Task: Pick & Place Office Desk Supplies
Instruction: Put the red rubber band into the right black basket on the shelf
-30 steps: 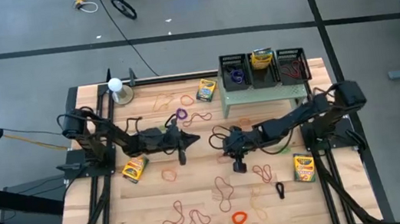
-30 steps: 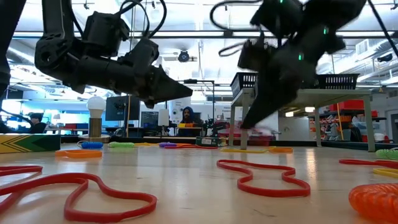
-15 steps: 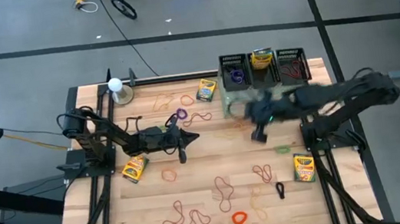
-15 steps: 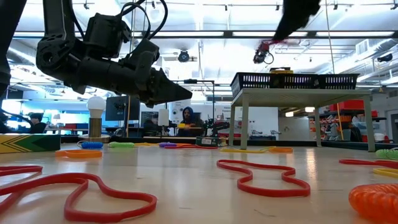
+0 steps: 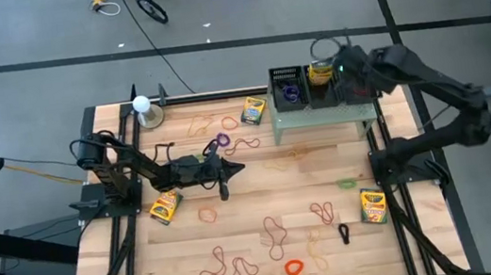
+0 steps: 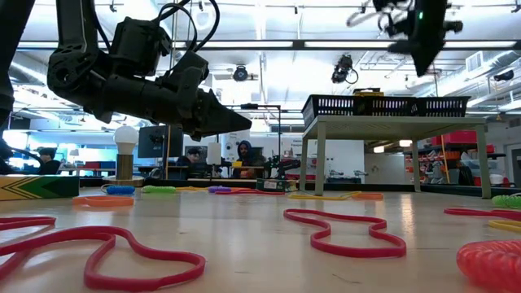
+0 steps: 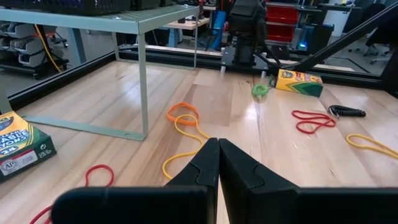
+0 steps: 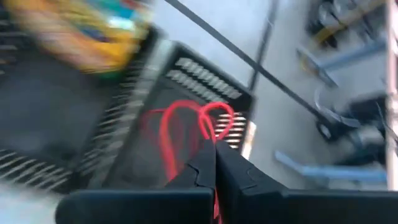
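Wooden tabletop under bright workshop lights: the right gripper (image 5: 343,69), fingers pressed together on a red rubber band (image 8: 214,208), hangs above the black baskets (image 5: 323,84) on the pale green stand (image 5: 324,119), the end basket with red bands (image 8: 180,134) lying directly beneath it. Its band trails down toward that compartment, so the drop looks nearly lined up. The left gripper (image 5: 236,168) waits pressed shut and empty over mid-table, well apart from the baskets.
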`<action>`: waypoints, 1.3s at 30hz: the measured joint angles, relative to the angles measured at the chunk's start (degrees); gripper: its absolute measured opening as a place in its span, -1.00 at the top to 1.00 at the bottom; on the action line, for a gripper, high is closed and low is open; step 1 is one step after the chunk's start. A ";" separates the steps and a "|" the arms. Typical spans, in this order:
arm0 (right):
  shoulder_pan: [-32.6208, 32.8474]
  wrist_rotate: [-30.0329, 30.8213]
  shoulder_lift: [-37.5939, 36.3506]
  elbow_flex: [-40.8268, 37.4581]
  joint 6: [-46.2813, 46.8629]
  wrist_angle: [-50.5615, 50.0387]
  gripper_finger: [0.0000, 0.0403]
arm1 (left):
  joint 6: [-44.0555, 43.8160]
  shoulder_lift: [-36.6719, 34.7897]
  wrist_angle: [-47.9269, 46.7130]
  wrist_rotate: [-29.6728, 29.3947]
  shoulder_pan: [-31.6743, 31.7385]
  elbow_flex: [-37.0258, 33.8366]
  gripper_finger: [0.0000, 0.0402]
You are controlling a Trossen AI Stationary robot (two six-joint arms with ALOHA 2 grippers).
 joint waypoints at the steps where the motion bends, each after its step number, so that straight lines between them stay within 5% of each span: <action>1: -2.37 -0.01 0.26 -0.62 -1.17 1.31 1.00 | 0.00 0.00 0.00 -0.02 -0.02 0.00 0.93; 6: -9.63 0.07 3.02 -3.17 -5.04 5.97 1.00 | 0.00 0.00 -0.04 0.02 -0.02 0.00 0.93; 16: -9.81 -1.49 10.02 -3.20 -2.55 3.69 0.78 | -0.02 0.00 0.17 0.16 -0.02 0.07 0.93; 29: -6.86 1.64 6.58 -3.20 0.49 -2.26 0.21 | -3.55 0.00 1.23 -0.17 -0.02 0.11 0.93; 33: -4.86 -2.06 2.45 -3.18 0.00 -2.23 0.31 | -4.35 0.00 1.18 -0.18 -0.02 0.11 0.93; 39: -4.44 -4.46 -1.01 -3.13 0.23 -0.69 0.79 | -4.35 0.00 1.20 -0.17 -0.02 0.11 0.93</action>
